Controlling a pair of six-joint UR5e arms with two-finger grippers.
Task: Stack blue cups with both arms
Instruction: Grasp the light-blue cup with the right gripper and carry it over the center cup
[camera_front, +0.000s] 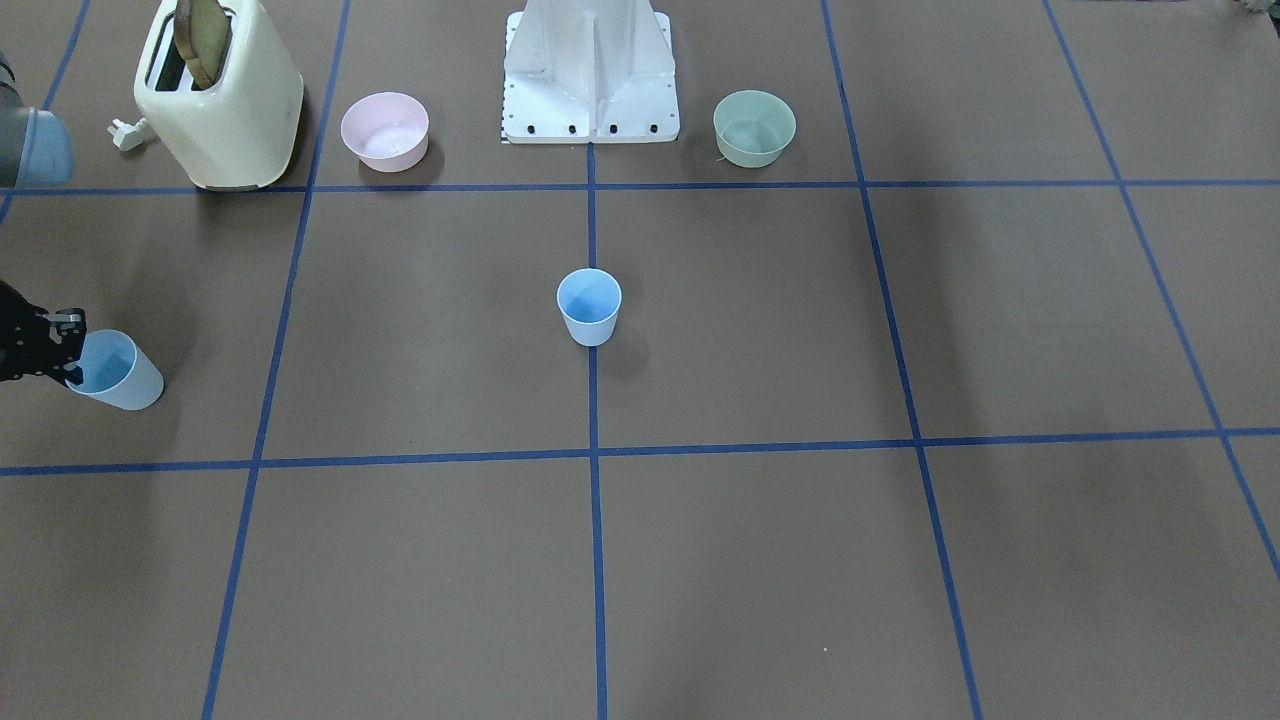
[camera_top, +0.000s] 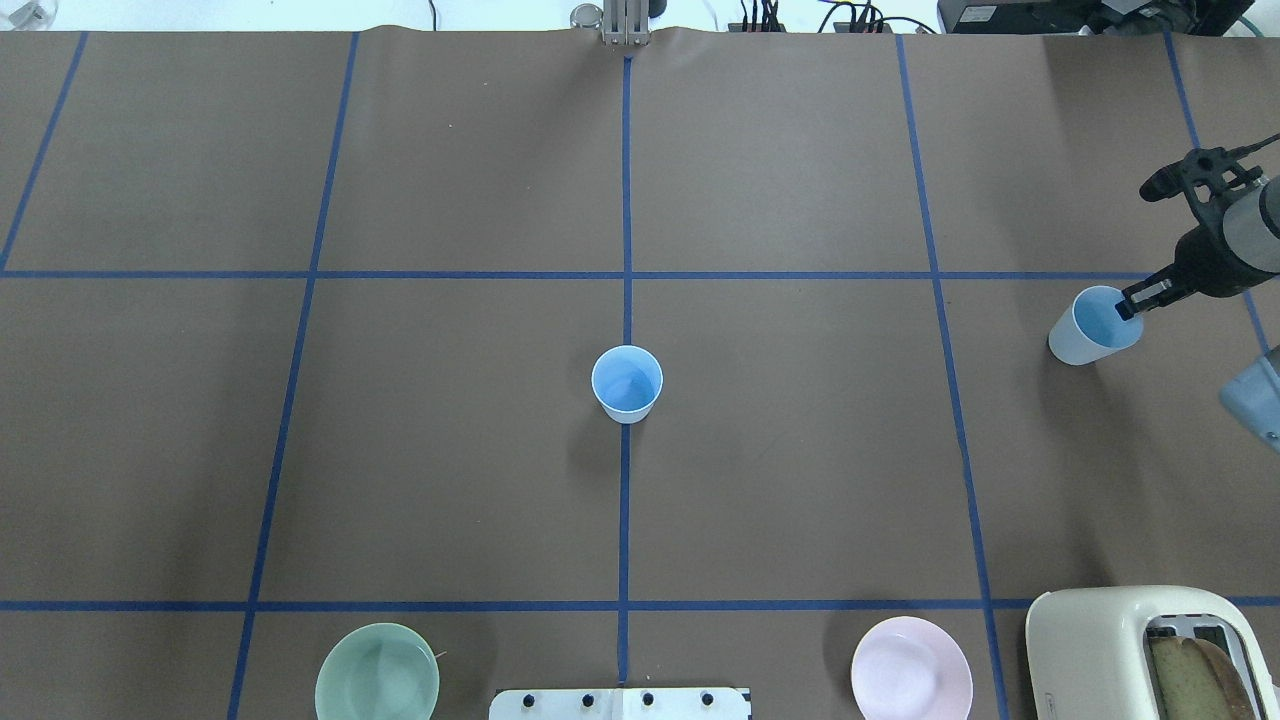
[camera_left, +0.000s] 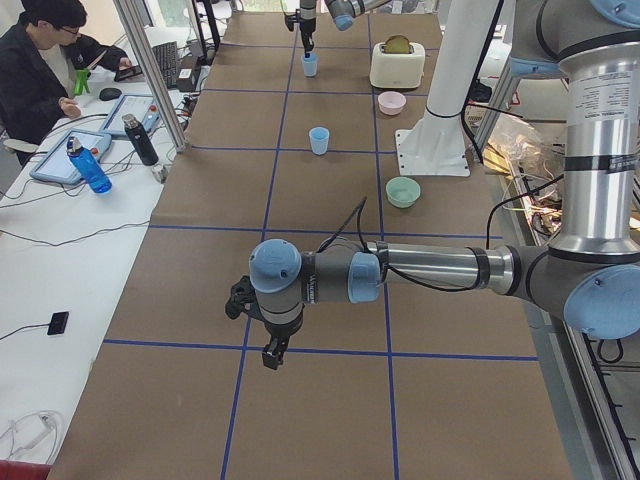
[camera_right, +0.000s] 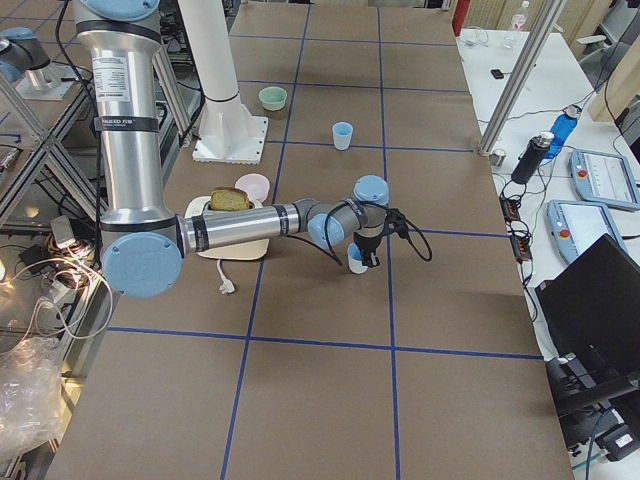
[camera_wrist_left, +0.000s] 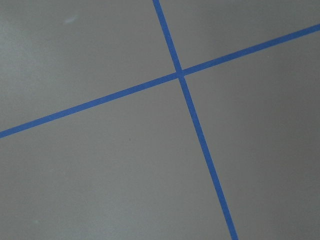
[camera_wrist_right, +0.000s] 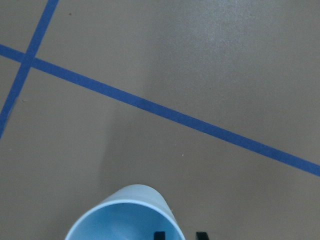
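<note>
One blue cup (camera_front: 589, 307) stands upright alone at the table's middle; it also shows in the overhead view (camera_top: 627, 383). The second blue cup (camera_top: 1090, 328) is at the table's far right, and also shows at the front view's left edge (camera_front: 118, 372). My right gripper (camera_top: 1130, 305) is at this cup's rim. In the right wrist view one finger is inside the cup (camera_wrist_right: 125, 217) and one outside, close together on the wall. My left gripper (camera_left: 270, 358) hangs over bare table near the left end. It shows only in the exterior left view, so I cannot tell if it is open or shut.
A cream toaster (camera_top: 1140, 650) holding bread stands near the robot on its right. A pink bowl (camera_top: 910, 668) and a pale-green bowl (camera_top: 377, 672) flank the white base pedestal (camera_front: 590, 70). A seated operator (camera_left: 50, 70) is at a side desk.
</note>
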